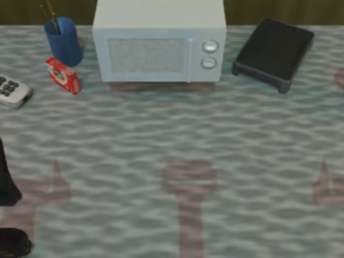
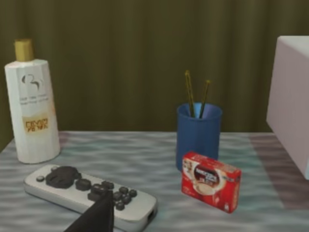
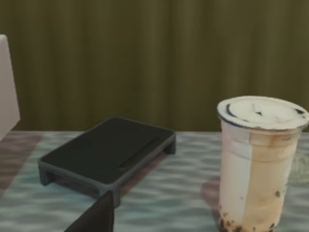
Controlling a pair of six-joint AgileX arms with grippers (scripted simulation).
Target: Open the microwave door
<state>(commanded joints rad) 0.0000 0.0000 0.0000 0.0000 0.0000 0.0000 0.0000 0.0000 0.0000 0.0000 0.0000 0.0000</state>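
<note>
White microwave (image 1: 159,32) with grey speckled door (image 1: 146,55), blue cup (image 1: 63,40), red box (image 1: 63,75), black tray (image 1: 274,48), rippled teal-grey table (image 1: 215,140)

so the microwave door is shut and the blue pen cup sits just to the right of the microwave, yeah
Not quite. The microwave door is shut, but the top view shows the blue pen cup just to the left of the microwave, by the red box. The flat black box is on the right.

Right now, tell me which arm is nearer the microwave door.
Left, probably. The left arm sits at the table's near-left edge, well short of the microwave door. The right arm is outside the top view, its camera facing the black box.
</note>
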